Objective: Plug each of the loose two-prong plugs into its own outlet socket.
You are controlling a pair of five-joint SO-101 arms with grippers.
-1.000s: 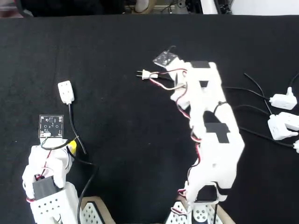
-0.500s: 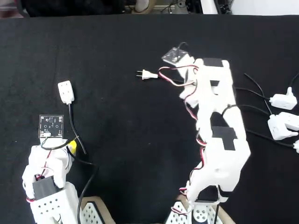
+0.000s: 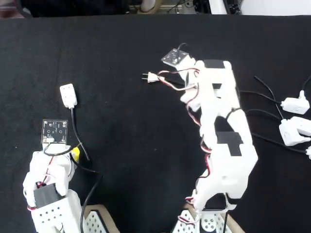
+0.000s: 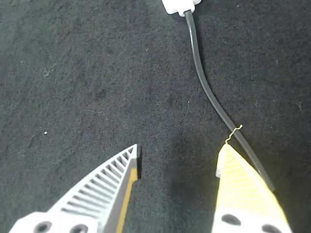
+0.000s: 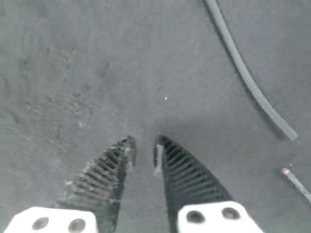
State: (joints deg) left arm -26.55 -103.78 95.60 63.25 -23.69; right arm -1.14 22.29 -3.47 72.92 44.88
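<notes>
A white two-prong plug (image 3: 152, 76) lies on the black table (image 3: 121, 145), prongs pointing left, and its cable runs under my right arm (image 3: 218, 121). A white outlet socket (image 3: 68, 95) with a black cable (image 3: 75, 128) lies at the left; its edge shows as the white socket (image 4: 180, 6) in the left wrist view. My left gripper (image 4: 177, 158) is open over bare cloth, with that black cable (image 4: 209, 92) beside its yellow finger (image 4: 240, 184). My right gripper (image 5: 144, 143) is just right of the plug, open by a narrow gap and holding nothing.
More white sockets or plugs (image 3: 294, 104) (image 3: 294, 131) with black cables lie at the table's right edge. A grey cable (image 5: 248, 77) crosses the cloth near my right gripper, and a thin metal tip (image 5: 294, 178) shows beside it.
The right arm swung a little to the right, then came back left toward the plug. The plug and the left arm stayed where they were.
</notes>
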